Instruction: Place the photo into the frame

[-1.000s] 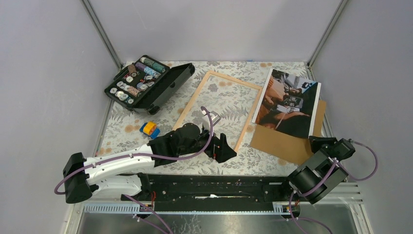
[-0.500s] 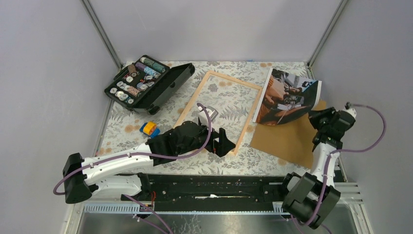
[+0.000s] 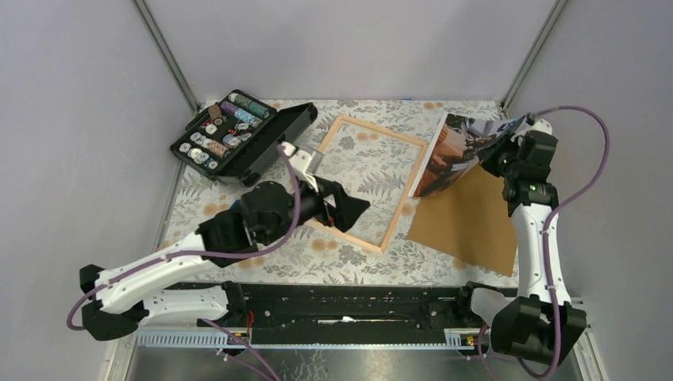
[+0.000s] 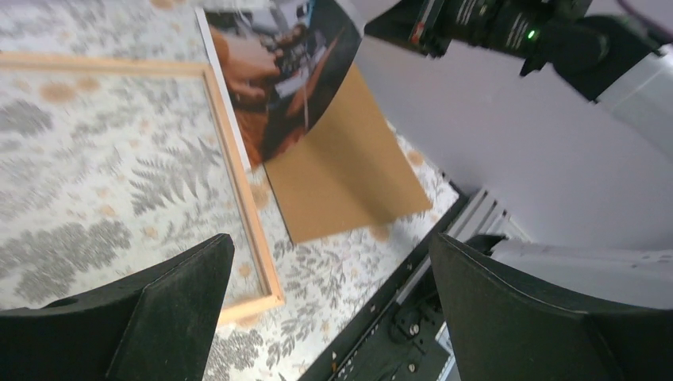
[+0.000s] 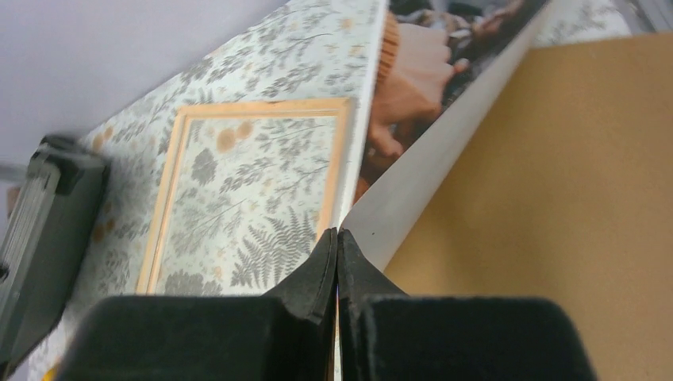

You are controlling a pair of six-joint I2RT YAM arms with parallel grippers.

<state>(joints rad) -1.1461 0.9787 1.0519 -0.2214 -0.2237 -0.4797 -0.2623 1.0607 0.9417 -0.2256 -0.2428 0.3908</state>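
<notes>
The right fingers (image 5: 337, 262) are clenched on the white-bordered edge of the photo (image 3: 454, 151). It slopes away from them above the brown backing board (image 3: 468, 222), and its far edge is just beside the pale wooden frame (image 3: 378, 129). The left fingers (image 3: 349, 208) are spread wide, grasping nothing, and hover over the frame, which lies flat on the tabletop (image 3: 341, 255) beneath them.

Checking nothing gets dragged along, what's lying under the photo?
A brown board lies under the photo, whose edge the right gripper pinches and holds up. The board's far part is covered by it, so anything there is hidden.
</notes>
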